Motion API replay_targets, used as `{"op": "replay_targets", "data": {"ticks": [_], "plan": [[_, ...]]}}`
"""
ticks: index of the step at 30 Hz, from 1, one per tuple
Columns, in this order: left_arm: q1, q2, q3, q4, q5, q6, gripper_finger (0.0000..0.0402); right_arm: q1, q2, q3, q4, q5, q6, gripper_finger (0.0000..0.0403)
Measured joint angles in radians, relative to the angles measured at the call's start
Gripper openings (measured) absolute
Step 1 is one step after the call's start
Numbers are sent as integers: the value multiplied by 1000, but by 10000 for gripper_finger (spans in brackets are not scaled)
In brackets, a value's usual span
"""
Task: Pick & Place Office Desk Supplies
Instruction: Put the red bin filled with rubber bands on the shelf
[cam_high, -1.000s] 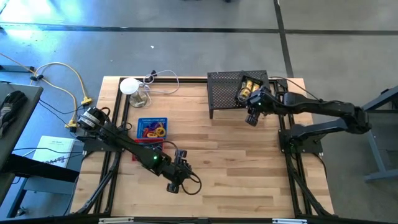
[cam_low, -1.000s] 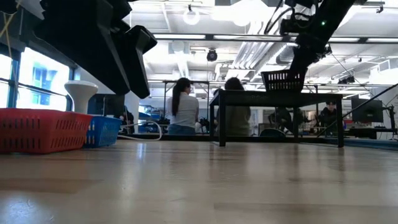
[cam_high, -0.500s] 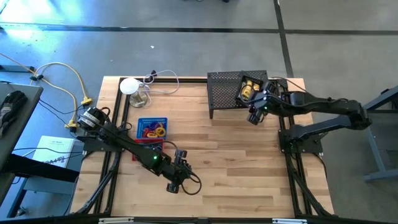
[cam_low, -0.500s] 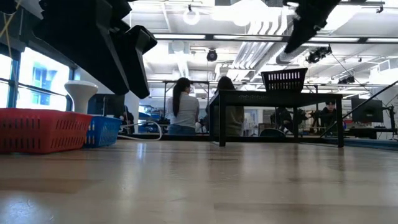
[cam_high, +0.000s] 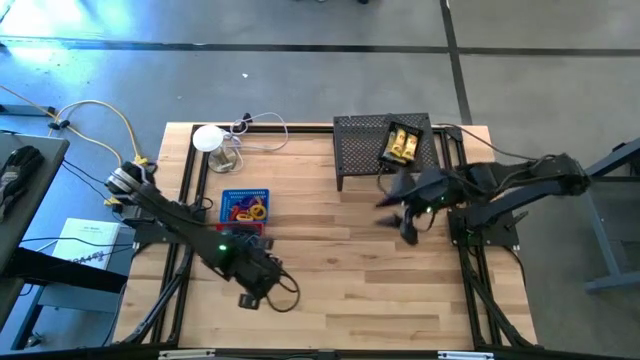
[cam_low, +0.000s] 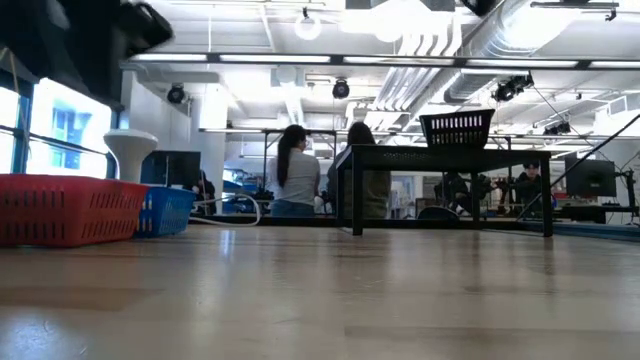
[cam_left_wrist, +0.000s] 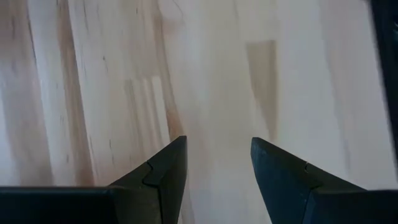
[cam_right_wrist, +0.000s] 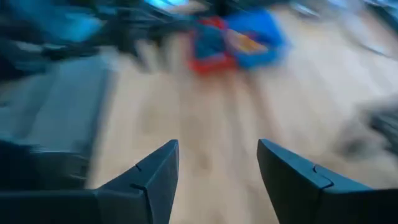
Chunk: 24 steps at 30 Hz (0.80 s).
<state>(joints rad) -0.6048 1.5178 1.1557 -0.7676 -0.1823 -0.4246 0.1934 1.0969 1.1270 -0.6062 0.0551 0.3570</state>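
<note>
Grey concrete floor (cam_high: 300, 70) surrounds the wooden table (cam_high: 350, 270), crossed by dark seams. Beyond the tabletop (cam_low: 320, 290), bright ceiling lamps (cam_low: 307, 25) and ducts (cam_low: 420, 70) hang overhead; windows (cam_low: 60, 125) glow at one side. Two people (cam_low: 295, 170), seemingly facing away, stand among desks.

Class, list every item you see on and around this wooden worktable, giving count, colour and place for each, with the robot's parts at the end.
Black mesh shelf: one, far right of table.
Yellow-and-white tubes: several, in a small basket on the shelf.
Blue plastic basket: one, left of centre, holding purple and orange rings.
Red plastic basket: one, beside the blue one.
White round device: one, far left corner, cabled.
People: a few, in the room behind.
Left gripper: near edge, jaws open, empty.
Right gripper: in front of the shelf, jaws open, empty.
</note>
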Motion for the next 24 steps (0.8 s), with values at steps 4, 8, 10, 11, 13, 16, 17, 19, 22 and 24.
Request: {"op": "replay_targets", "data": {"ticks": [4, 8, 10, 11, 13, 16, 17, 19, 22, 24], "plan": [[-48, -50, -7, -65, -67, -46, 169, 117, 86, -4, 247, -61, -47, 205], [-64, -46, -32, -102, -109, -129, 169, 221, 199, -4, 419, -61, -132, 205], [-57, -41, -48, -100, -135, -196, 169, 259, 260, -5, 473, -60, -163, 205], [-49, -40, -56, -106, -154, -251, 169, 278, 293, -5, 500, -58, -174, 205], [-21, -41, -66, -138, -173, -425, 169, 306, 350, -5, 539, -55, -177, 205], [25, -41, -68, -208, -145, -606, 169, 339, 429, -5, 608, -55, -178, 205], [34, -41, -68, -216, -124, -614, 169, 347, 452, -5, 630, -55, -180, 205], [34, -41, -68, -215, -82, -578, 169, 360, 490, -5, 678, -58, -203, 205], [17, -41, -69, -227, -54, -562, 169, 374, 533, -5, 746, -62, -230, 205], [11, -41, -78, -228, -33, -624, 169, 379, 553, -5, 770, -62, -231, 205]]}}
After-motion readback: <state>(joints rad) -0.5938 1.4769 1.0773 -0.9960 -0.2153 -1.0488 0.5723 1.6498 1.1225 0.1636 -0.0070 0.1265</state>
